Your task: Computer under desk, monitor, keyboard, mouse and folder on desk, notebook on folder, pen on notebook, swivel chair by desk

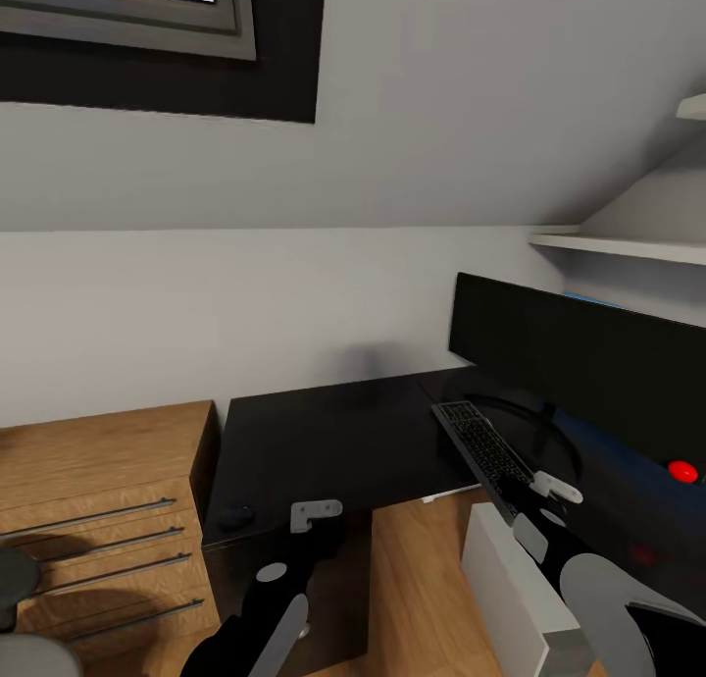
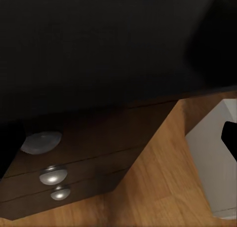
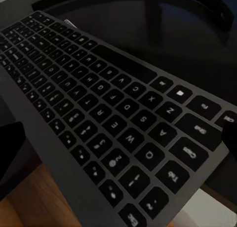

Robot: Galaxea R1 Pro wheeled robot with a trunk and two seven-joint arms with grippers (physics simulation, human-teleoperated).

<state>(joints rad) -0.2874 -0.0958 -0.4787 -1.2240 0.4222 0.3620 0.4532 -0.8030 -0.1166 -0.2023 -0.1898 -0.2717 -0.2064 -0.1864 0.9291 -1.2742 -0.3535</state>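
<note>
Right now the keyboard [image 1: 485,453] lies in the lower right part of the head view, on the glossy black surface [image 1: 333,432], running from the monitor's ring stand toward the near edge, and its near end seems to pass a little over that edge. The right tool [image 1: 555,488] is at this near end, with a pale finger just above the last keys; if it is clamped on the keyboard or only beside it, I cannot tell. In the right wrist view the keyboard [image 3: 98,113] is very close and lies slanted across the frame, with the ring stand [image 3: 163,10] behind it.

Behind the keyboard, at the right of the head view, stands the monitor [image 1: 588,348]. The mouse [image 1: 236,516] sits near the front left corner of the surface, and the left tool [image 1: 316,511] is just to its right, apart from it; I cannot tell if its fingers are open. Below the right arm is the white computer [image 1: 520,598], on the wood floor. Silver knobs [image 2: 53,175] show on the drawer unit in the left wrist view.
</note>
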